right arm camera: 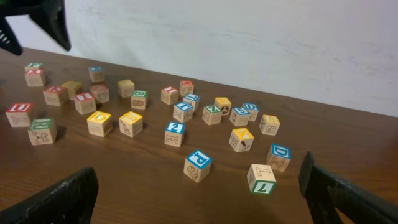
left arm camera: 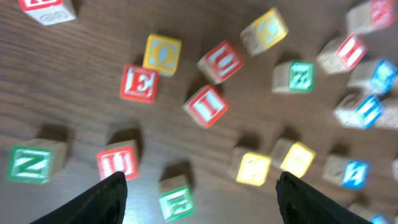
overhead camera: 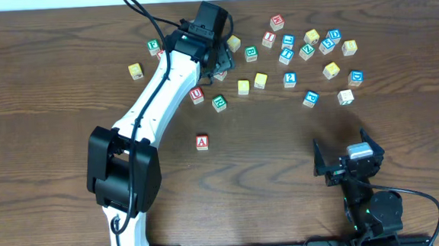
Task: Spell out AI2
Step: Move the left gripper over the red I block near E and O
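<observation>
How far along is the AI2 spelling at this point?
Done: the A block sits alone on bare table, apart from the scattered blocks. In hand: the left pincer is open and empty above them, with the red I block just ahead of it. Left: the I and the blue 2 block both lie among the rest. The right pincer is open, away from the blocks.

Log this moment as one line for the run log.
red A cube: alone, apart from scattered cubes | left jaws: open, empty, near red I cube | right jaws: open, empty
</observation>
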